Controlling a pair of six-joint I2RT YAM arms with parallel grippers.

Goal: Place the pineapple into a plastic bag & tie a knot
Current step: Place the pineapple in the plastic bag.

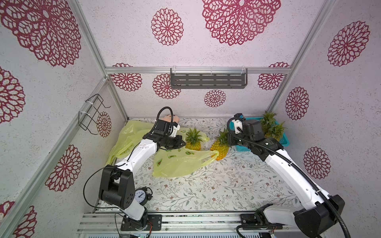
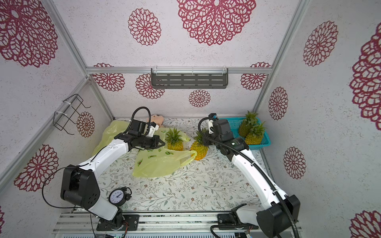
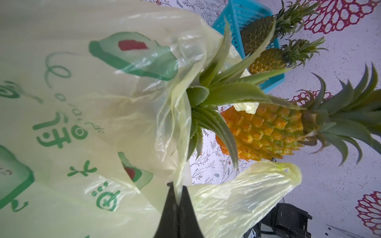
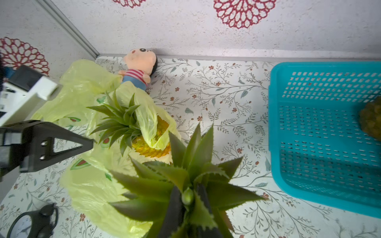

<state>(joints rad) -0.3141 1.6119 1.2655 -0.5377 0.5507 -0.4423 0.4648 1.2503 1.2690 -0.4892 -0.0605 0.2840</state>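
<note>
The left pincer (image 3: 178, 188) is closed on a thin fold of the plastic bag (image 1: 181, 162). This slick, flimsy film, spread mid-counter (image 1: 206, 191), probably slips unless bunched. The right pincer (image 4: 188, 195) clamps the leafy top of the pineapple (image 1: 220, 149), which tilts beside the bag's handle. The fruit looks rigid and light, and its leaves likely flex.
</note>
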